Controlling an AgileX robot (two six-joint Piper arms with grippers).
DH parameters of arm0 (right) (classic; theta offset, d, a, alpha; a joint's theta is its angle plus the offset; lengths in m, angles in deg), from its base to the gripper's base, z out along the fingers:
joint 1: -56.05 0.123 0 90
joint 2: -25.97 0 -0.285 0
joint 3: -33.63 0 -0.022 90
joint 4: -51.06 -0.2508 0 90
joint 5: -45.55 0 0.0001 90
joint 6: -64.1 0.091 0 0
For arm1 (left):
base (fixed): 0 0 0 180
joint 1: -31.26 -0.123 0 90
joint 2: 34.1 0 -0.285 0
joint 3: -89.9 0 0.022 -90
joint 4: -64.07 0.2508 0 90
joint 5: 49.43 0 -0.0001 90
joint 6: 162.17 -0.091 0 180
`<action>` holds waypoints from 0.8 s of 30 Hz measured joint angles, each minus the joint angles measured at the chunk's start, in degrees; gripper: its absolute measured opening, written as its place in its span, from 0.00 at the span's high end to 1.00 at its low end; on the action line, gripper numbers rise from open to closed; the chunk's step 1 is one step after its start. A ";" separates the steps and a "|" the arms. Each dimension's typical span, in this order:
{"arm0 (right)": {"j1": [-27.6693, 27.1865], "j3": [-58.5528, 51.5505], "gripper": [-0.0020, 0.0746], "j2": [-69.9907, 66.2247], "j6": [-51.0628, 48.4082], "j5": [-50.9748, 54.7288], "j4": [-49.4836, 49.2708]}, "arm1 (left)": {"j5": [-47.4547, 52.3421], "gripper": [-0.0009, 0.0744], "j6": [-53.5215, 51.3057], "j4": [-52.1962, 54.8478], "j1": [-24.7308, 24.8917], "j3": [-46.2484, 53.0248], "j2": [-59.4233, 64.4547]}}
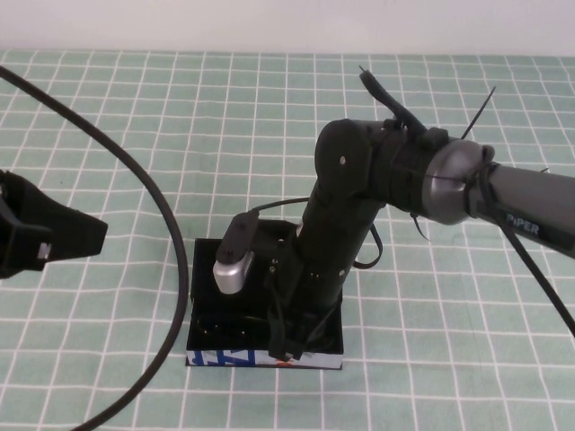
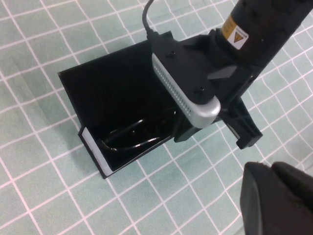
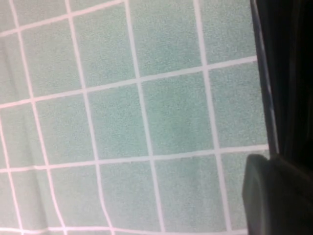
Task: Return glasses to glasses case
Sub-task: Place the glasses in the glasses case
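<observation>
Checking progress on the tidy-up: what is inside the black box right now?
Inside the matte black rectangular glasses case, dark-rimmed glasses lie near its white end. The right arm's tool, shut, reaches in and covers the rest.

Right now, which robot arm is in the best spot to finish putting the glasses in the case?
The right one. The right gripper, shut, reaches down into the open glasses case, where the glasses lie. The left gripper hangs off to the left, away from it.

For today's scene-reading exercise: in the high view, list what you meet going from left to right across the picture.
left gripper at the left edge → black cable → glasses case, open on the mat → right gripper reaching down into the case.
</observation>
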 joint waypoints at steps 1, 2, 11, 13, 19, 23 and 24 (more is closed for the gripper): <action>0.00 0.00 0.99 -0.13 0.14 0.00 0.21 | 0.00 1.00 0.00 0.00 0.00 0.00 0.00; 0.00 0.00 0.99 -0.37 0.29 -0.24 0.70 | 0.00 1.00 0.00 0.00 0.00 0.00 0.00; 0.36 0.11 0.99 -0.72 7.18 -0.29 5.90 | 0.00 1.00 0.00 0.00 0.00 0.00 0.00; 0.36 0.11 0.99 -0.52 7.43 -0.39 6.05 | 0.00 1.00 0.00 0.00 0.00 0.00 0.00; 0.36 0.11 0.99 1.55 7.07 -1.10 8.24 | -0.16 1.00 -1.14 0.08 0.00 0.00 0.00; 0.36 0.11 0.99 4.98 11.29 -1.39 5.92 | -4.00 1.00 -2.57 1.24 0.00 0.00 1.51; 0.36 -0.02 0.99 5.77 12.95 -1.73 4.96 | -4.73 1.00 -2.66 1.39 0.00 0.00 2.28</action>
